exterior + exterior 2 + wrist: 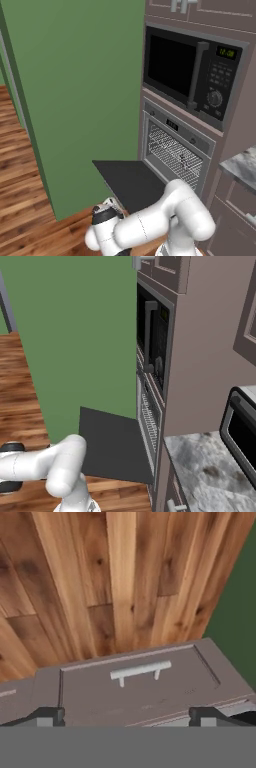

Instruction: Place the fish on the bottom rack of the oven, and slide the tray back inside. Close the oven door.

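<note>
Oven door [132, 182] down flat, wire racks inside oven [175, 145]; jaws spread wide, holding nothing.

Even, flat rendered light; soft, slightly blurry, no glare.

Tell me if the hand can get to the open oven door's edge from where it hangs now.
Probably yes. The hand hangs low, open and holding nothing, just off the front edge of the lowered oven door. Nothing stands between them, but the bar handle's side of the door is hidden.
</note>
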